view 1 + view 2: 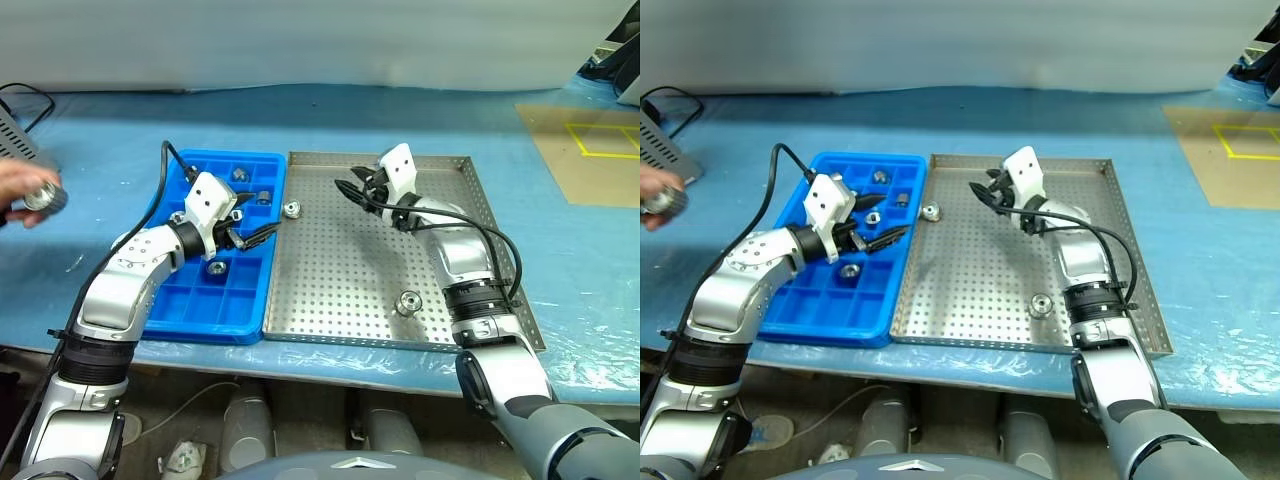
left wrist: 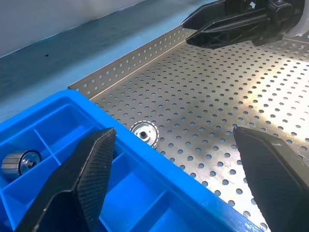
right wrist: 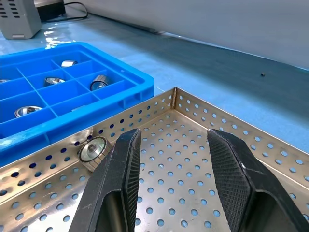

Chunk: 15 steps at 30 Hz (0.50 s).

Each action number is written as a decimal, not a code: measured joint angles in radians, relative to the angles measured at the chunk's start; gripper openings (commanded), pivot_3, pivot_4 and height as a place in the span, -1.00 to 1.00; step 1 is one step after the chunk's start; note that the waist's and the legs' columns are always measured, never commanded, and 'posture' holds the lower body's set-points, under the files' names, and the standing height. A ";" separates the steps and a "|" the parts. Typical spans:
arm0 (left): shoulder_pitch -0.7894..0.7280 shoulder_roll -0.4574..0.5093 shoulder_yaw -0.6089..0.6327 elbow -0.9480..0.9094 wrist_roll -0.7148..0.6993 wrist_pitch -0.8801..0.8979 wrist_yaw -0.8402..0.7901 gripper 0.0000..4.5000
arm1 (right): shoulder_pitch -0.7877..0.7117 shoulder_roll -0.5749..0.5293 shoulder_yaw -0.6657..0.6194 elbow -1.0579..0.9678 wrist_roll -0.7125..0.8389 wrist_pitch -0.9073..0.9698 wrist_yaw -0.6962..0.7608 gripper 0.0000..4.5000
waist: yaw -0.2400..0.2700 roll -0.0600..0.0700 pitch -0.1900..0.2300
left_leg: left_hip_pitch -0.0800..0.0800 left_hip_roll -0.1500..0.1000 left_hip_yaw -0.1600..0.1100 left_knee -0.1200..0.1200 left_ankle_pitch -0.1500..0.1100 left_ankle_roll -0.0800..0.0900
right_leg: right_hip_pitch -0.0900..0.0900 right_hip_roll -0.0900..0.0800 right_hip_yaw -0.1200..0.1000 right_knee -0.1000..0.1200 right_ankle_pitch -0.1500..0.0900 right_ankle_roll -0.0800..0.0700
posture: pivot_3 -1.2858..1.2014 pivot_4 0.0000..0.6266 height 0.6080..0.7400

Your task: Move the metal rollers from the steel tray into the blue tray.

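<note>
Two metal rollers (image 1: 291,209) (image 1: 408,302) remain; one lies just beside the open, empty left end effector (image 1: 255,232), nearer than the open right end effector (image 1: 352,190).

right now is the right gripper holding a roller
No, the right gripper is open with nothing between its fingers; the nearest metal roller lies apart on the steel tray.
</note>
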 measured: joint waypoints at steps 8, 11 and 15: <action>0.001 -0.001 -0.001 0.003 0.001 0.000 -0.003 0.81 | 0.067 -0.093 -0.004 -0.130 0.059 0.070 0.071 -0.02 | 0.003 0.000 0.000 | 0.000 -0.001 0.000 0.000 0.000 0.000 | 0.001 0.000 0.000 0.000 0.000 0.000 | 0.02 -0.52 1.00; 0.002 -0.005 -0.007 0.006 0.004 -0.007 -0.003 0.81 | 0.092 -0.135 -0.015 -0.168 0.070 0.093 0.078 -0.02 | 0.003 0.000 0.000 | 0.001 0.000 0.000 0.000 0.000 0.000 | 0.001 0.000 0.000 0.000 0.000 0.000 | 0.01 -0.52 1.00; 0.001 -0.005 -0.008 0.009 0.005 -0.009 -0.011 0.81 | 0.140 -0.187 -0.032 -0.221 0.088 0.128 0.088 -0.02 | 0.001 0.000 0.000 | 0.001 -0.001 0.000 0.000 0.000 0.000 | 0.001 0.000 0.000 0.000 0.000 0.000 | 0.00 -0.52 1.00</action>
